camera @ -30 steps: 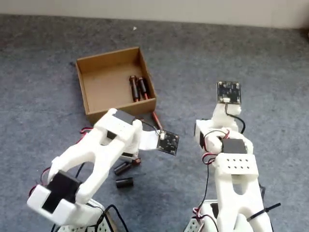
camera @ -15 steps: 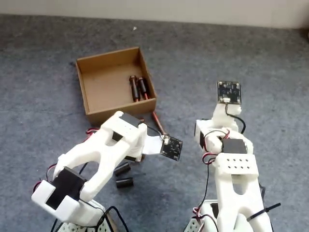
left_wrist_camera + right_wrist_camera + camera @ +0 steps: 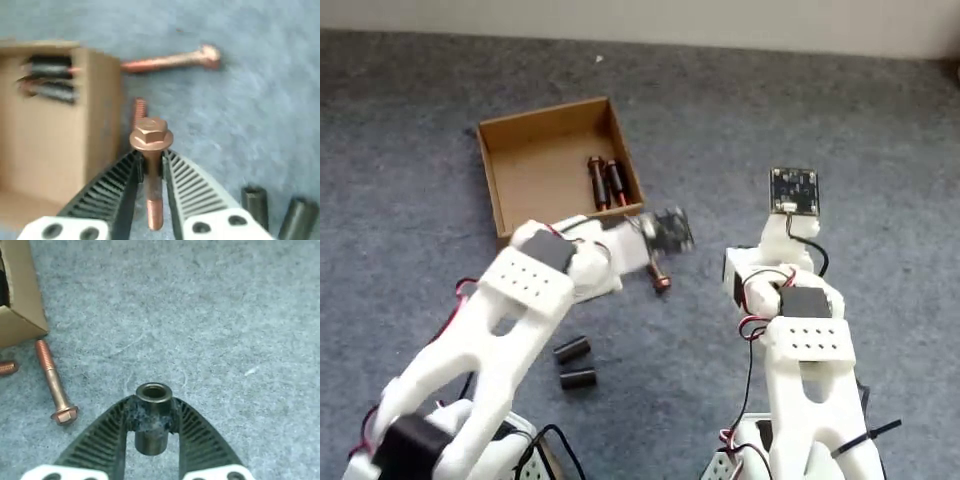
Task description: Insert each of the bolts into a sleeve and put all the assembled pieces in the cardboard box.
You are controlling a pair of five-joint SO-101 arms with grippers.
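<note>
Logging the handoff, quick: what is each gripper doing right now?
Left gripper: closed, holding a bolt.
Right gripper: closed, holding a sleeve.

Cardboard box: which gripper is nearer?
Left. The left gripper, shut on a bolt, sits just off the cardboard box corner. The right gripper, shut on a sleeve, is farther off across the carpet.

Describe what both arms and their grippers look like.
The left arm and right arm are white moulded shells with black servo blocks, red and black cables and a small circuit board at the wrist. The left gripper and right gripper are black, ribbed and tapered, on white bases.
</note>
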